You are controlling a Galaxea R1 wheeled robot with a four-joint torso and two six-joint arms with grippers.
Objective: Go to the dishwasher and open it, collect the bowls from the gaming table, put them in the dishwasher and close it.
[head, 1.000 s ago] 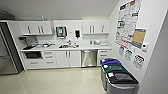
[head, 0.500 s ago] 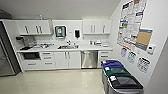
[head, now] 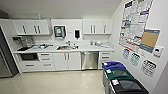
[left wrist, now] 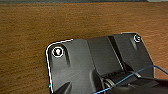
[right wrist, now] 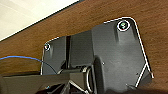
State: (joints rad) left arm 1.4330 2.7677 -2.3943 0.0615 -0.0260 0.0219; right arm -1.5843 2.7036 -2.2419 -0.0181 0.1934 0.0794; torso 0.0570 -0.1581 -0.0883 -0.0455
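Kitchenette seen from the head view, across a bare pale floor (head: pixel 57 83); a run of white cabinets (head: pixel 67 60) under a white counter (head: pixel 82 48), wall cupboards (head: pixel 32 27) above; a tall dark appliance (head: pixel 5 60) at the far left edge.

Right wall carries posters (head: pixel 133 21) and a cork board (head: pixel 149 40); below them three bins (head: pixel 119 77) in a row, lids blue, green and black.

Dishwasher (head: pixel 89 60): steel front, set into the cabinet run just right of the sink (head: pixel 64 47), door shut, well apart from the robot.

Small items on the counter too blurred to name.

Both wrist views look down on brown wood grain (left wrist: pixel 37 30), with a strip of pale floor in the right wrist view; whether either end effector is open, closed or holding anything, I cannot tell.

Step in hand, by my reading: the approach to the dishwasher, door not yet opened. The next move calls for closing the gap across the floor, squaring up to the steel front, keeping clear of the bins, then getting an arm to the bar handle.
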